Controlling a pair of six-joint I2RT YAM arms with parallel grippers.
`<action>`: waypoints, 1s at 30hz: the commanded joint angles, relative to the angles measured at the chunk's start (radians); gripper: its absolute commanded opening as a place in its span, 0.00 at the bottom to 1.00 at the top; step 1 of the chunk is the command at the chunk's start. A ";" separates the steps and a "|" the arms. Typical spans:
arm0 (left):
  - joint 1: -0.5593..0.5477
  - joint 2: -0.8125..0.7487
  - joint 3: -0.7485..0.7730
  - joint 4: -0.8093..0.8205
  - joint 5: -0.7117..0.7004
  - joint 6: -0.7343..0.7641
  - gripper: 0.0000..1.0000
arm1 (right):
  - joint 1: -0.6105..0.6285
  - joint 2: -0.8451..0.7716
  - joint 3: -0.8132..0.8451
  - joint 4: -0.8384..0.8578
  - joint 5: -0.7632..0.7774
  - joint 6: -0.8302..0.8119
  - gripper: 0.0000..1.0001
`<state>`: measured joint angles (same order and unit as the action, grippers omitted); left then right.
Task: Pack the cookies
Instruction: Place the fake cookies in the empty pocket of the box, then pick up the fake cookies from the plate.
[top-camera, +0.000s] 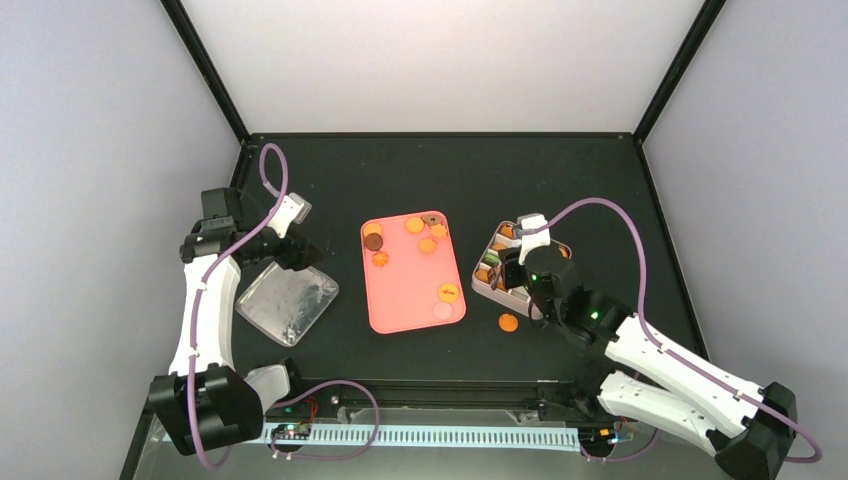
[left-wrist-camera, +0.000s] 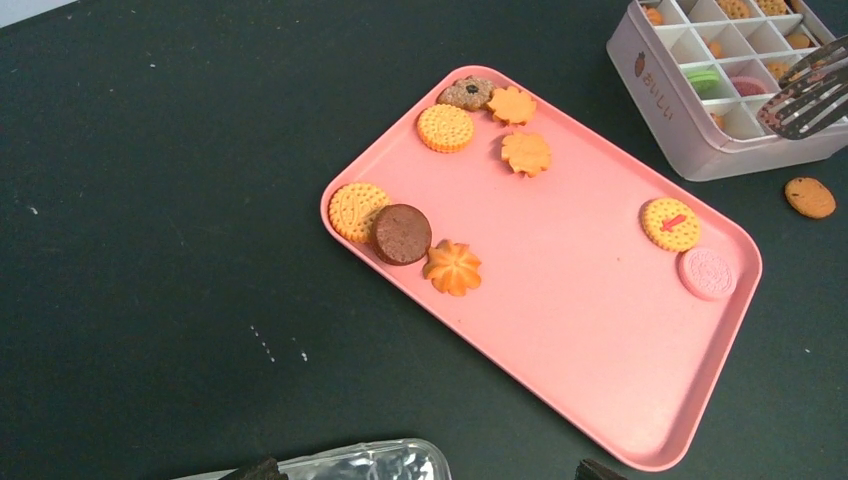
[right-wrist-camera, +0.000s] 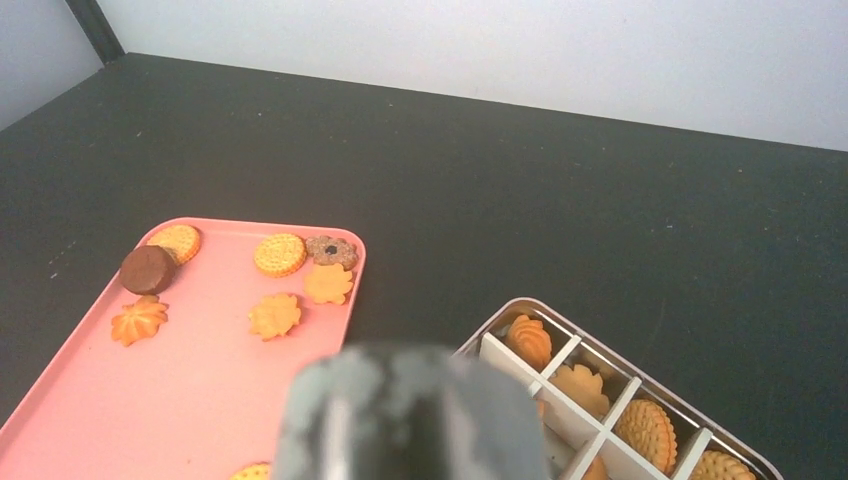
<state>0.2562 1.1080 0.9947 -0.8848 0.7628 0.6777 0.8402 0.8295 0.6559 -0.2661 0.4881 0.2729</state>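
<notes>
On the dark surface (top-camera: 330, 180), a pink tray (left-wrist-camera: 580, 330) carrying nine of the cookies (left-wrist-camera: 445, 127): four clustered at its far right corner, a dark brown disc (left-wrist-camera: 402, 233) touching a yellow one at far left with an orange swirl just beside, and a yellow biscuit next to a pale pink one (left-wrist-camera: 707, 273) toward the near right. To the tray's right, near but apart, a pale divided box (left-wrist-camera: 660, 95) with more cookies sorted into its compartments, orange and golden ones plus a green one (left-wrist-camera: 703, 78). One stray cookie (left-wrist-camera: 809, 197) flat on the surface just beside the box's near corner, outside both box and tray. Over the box, the slotted metal head of the tongs (left-wrist-camera: 808, 92), blocking sight of several compartments. Above the same box, the right gripper (top-camera: 510, 268); a blurred grey mass (right-wrist-camera: 410, 415) filling the lower middle of the right wrist view and hiding the fingers, so cannot tell whether spread or pinching. At far left, the left gripper (left-wrist-camera: 430, 472) with fingers spread wide, pinching nothing, poised over the edge of a clear plastic lid (top-camera: 288, 300) lying left of the tray.
</notes>
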 joint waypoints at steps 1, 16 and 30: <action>0.008 0.002 0.002 -0.008 0.018 0.016 0.77 | -0.004 -0.012 0.046 0.039 -0.006 -0.026 0.38; 0.011 -0.004 0.005 -0.038 -0.040 0.017 0.77 | -0.003 0.481 0.416 0.320 -0.163 -0.128 0.37; 0.034 -0.014 -0.007 -0.060 -0.031 0.038 0.77 | -0.019 0.888 0.631 0.364 -0.181 -0.113 0.37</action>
<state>0.2798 1.1061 0.9886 -0.9218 0.7197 0.6991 0.8345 1.6806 1.2675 0.0448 0.3027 0.1520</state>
